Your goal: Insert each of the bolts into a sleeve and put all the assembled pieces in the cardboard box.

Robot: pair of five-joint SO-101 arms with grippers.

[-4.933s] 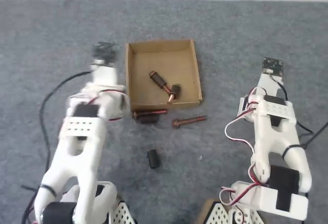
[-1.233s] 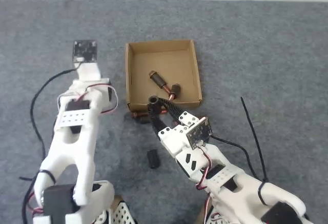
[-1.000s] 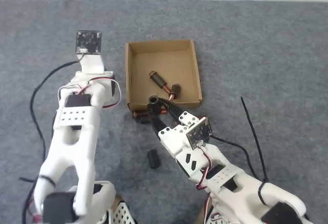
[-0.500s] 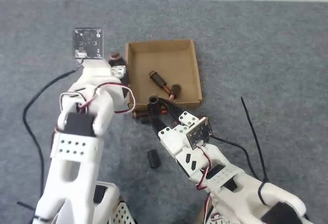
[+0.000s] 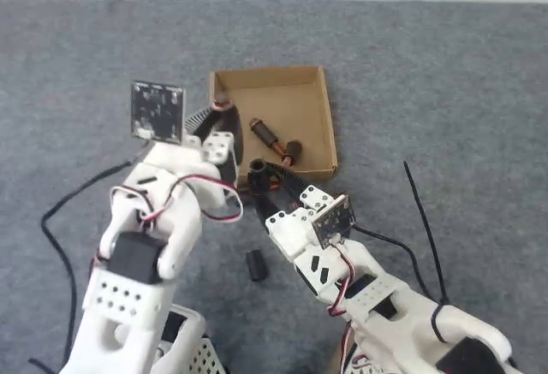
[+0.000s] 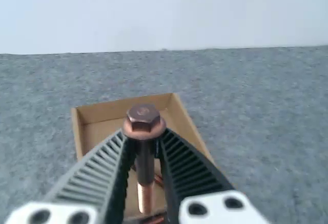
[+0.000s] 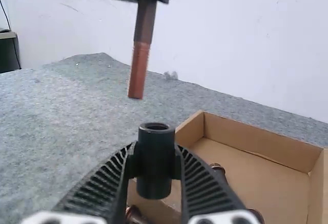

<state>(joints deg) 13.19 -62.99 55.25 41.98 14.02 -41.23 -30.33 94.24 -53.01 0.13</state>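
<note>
Ok so my left gripper (image 6: 144, 138) is clamped on a copper bolt (image 6: 145, 120). It's pinched just under the hex head, with the threaded end hanging down between the fingers. My right gripper (image 7: 155, 152) is closed around a black sleeve (image 7: 155, 162), held upright with the open mouth facing up. From the right wrist cam, the bolt's tip hangs near the sleeve's mouth but clearly apart from it, not lined up over the hole and not inside.

The cardboard box (image 5: 272, 77) sits just past both grippers. The left one is over the box's left wall, and the right one is right at its front wall. Two assembled pieces (image 5: 267, 133) lie inside the box, just beyond the sleeve in the right gripper. One spare sleeve (image 5: 255, 264) lies on the grey carpet (image 5: 445, 92) behind the right gripper, back toward the arm bases, between the two arms.
</note>
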